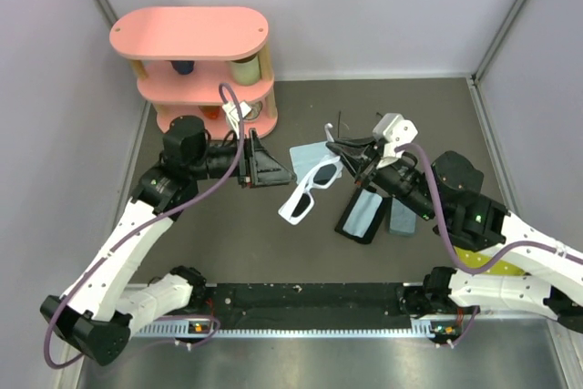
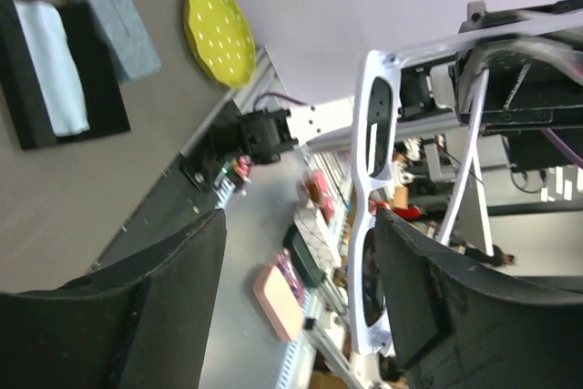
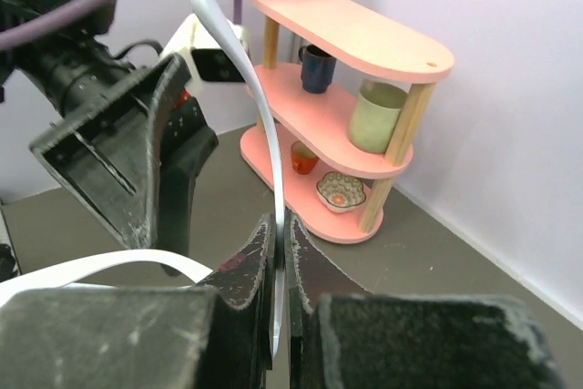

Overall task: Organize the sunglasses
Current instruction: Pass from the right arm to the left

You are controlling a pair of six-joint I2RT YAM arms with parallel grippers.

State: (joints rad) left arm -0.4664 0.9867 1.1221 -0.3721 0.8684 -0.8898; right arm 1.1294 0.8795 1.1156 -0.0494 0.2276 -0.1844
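The white-framed sunglasses [image 1: 310,190] hang tilted above the table's middle, their front down toward the left. My right gripper [image 1: 351,163] is shut on one thin white temple arm [image 3: 260,125], which is pinched flat between the fingertips [image 3: 281,225]. My left gripper [image 1: 264,170] is open just left of the sunglasses. In the left wrist view the white frame [image 2: 369,189] stands against the right finger [image 2: 428,289], and nothing lies between the jaws [image 2: 301,225]. A thin dark wire frame seems to lie just behind the right gripper [image 1: 339,140], mostly hidden.
A black open case holding a light blue cloth [image 1: 360,214] lies beside a grey-blue case [image 1: 399,216] under the right arm. Another light blue cloth [image 1: 308,154] lies under the sunglasses. A pink shelf with cups and bowls [image 1: 205,70] stands back left. A yellow disc [image 2: 219,34] lies near the front right.
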